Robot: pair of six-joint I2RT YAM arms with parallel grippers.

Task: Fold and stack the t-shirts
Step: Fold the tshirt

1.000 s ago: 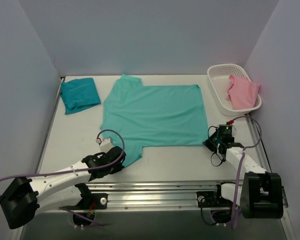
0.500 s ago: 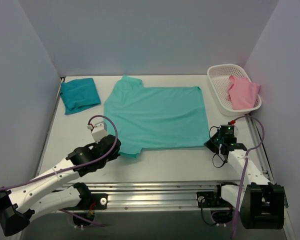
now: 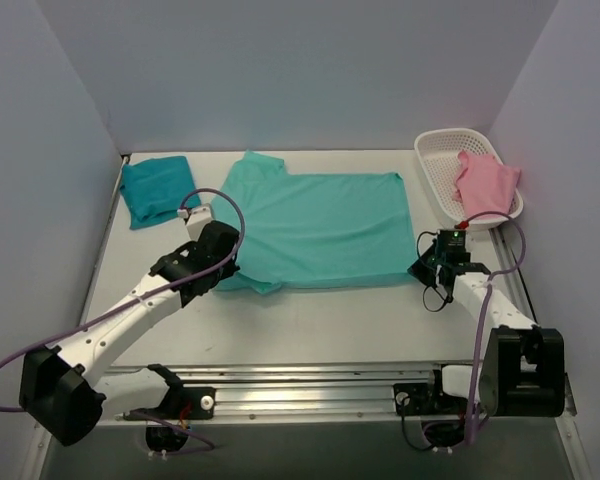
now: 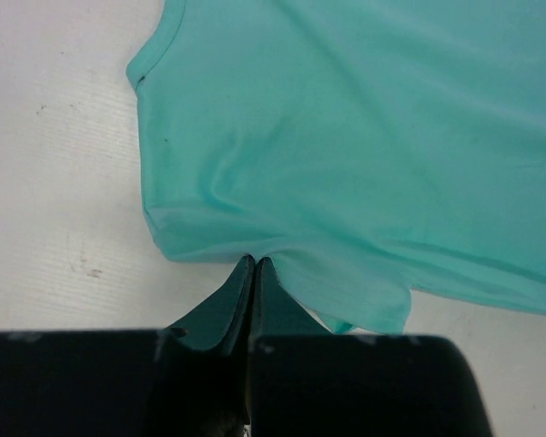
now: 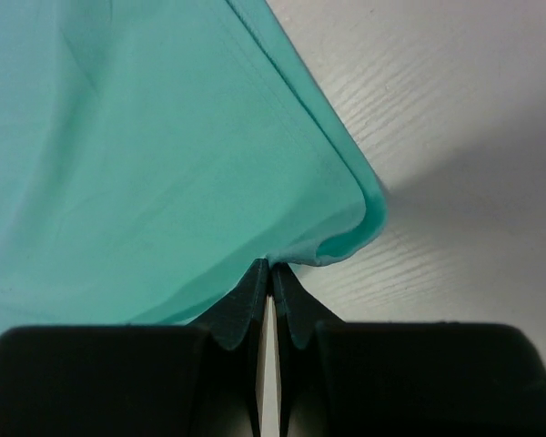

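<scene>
White slatted basket (image 3: 435,165) at far-right corner of table (image 3: 330,320). Pink cloth (image 3: 485,185) crumpled inside, draped over the basket's right rim. Table white, grained. Aluminium rail (image 3: 310,382) along near edge.

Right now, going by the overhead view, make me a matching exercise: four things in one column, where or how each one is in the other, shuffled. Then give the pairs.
Things
1. mint t-shirt
2. teal t-shirt
3. pink cloth
4. left gripper

Places or states
A. lying in the white basket, far right
B. folded into a compact square, far left
C. spread out in the middle, between the two arms
D. shut on the edge of the mint t-shirt

Pairs: 1-C, 2-B, 3-A, 4-D
</scene>
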